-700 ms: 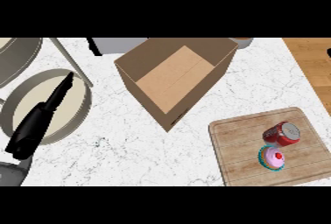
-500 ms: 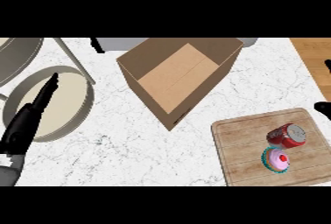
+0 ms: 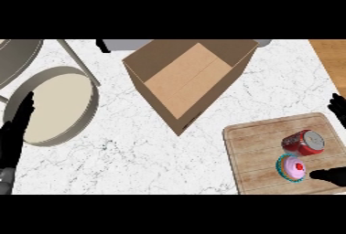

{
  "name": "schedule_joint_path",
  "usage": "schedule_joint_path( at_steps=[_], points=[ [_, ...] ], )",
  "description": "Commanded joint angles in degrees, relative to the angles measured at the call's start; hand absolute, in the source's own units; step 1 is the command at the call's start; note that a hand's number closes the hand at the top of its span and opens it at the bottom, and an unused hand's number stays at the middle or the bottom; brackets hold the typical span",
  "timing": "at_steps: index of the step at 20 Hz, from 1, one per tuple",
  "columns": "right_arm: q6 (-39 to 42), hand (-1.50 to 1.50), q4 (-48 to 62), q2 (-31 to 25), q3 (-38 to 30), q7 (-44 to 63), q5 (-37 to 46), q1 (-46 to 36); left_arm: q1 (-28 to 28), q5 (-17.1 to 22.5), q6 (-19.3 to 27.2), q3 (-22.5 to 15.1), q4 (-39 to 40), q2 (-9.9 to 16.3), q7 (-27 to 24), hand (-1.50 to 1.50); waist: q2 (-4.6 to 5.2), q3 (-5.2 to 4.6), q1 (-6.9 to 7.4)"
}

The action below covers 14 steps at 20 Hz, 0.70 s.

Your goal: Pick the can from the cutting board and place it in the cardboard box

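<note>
The red can (image 3: 304, 143) stands upright on the wooden cutting board (image 3: 260, 151) at the lower right of the white marbled surface (image 3: 128, 151), its silver end turned upward. Just below it on the same board stands a cupcake (image 3: 293, 167) with pink icing, a red dot on top and a teal wrapper, nearly touching the can. The cardboard box (image 3: 186, 80) sits well apart, up and to the left of the board, its flaps open and its brown inside holding nothing. At the left a round cream-coloured pan (image 3: 57, 105) rests on the surface with nothing in it.

Only fingertips of the right hand (image 3: 327, 175) show at the right edge, one part beside the cupcake and another higher up beyond the board's corner; I cannot tell whether it is released or clenched, and it does not touch the can. The left hand (image 3: 17, 128) is at the left edge beside the pan, fingers straight and released, holding nothing.
</note>
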Motion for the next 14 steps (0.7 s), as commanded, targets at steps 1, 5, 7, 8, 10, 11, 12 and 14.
schedule_joint_path(
  at_steps=[1, 5, 7, 8, 10, 11, 12, 14],
  points=[
    [9.99, -1.50, 8.55, 1.22, -3.72, -18.16, -5.69, 6.00, 0.66, 0.20, 1.06, 1.13, 1.39, -0.75, 0.06, 0.00, -0.22, 0.19, -0.30],
    [15.43, -1.50, 22.81, -4.17, -5.52, -32.54, 2.64, 0.68, -2.05, -1.94, 1.74, -0.79, 1.70, -2.71, 3.05, 0.00, -0.10, -0.02, 1.36],
    [11.74, -1.50, 24.79, -7.76, -5.43, -35.72, 9.07, -0.08, -3.18, -1.98, 0.89, 0.36, 3.30, -1.56, 1.32, 0.00, -0.05, -0.04, 1.46],
    [8.56, -1.50, 24.47, -8.29, -4.54, -33.91, 11.67, -1.68, -2.32, -2.08, 0.70, -0.13, 1.95, -1.67, 2.33, 0.00, -0.16, -0.08, 1.85],
    [7.38, -1.50, 23.85, -13.44, -2.10, -30.14, 16.58, -4.07, -5.27, -2.17, 0.96, -0.08, 4.65, -2.75, 2.29, 0.00, 0.23, -0.16, 2.00],
    [7.96, -1.50, 24.73, -15.60, -1.48, -32.16, 18.64, -2.54, -2.18, -1.32, -0.85, 0.77, 3.26, -0.70, 0.90, 0.00, -0.03, -0.14, 2.60],
    [8.24, -1.50, 23.16, -15.05, 0.23, -28.67, 19.33, -5.47, -3.28, -1.35, -0.75, 0.54, 5.40, -2.53, -0.22, 0.00, -0.04, -0.26, 2.15],
    [9.50, -1.50, 24.10, -16.67, 2.52, -26.00, 22.33, -8.26, -5.55, -2.70, -0.35, 0.19, 3.82, -1.66, 3.06, 0.00, -0.08, -0.22, 2.25]
  ],
)
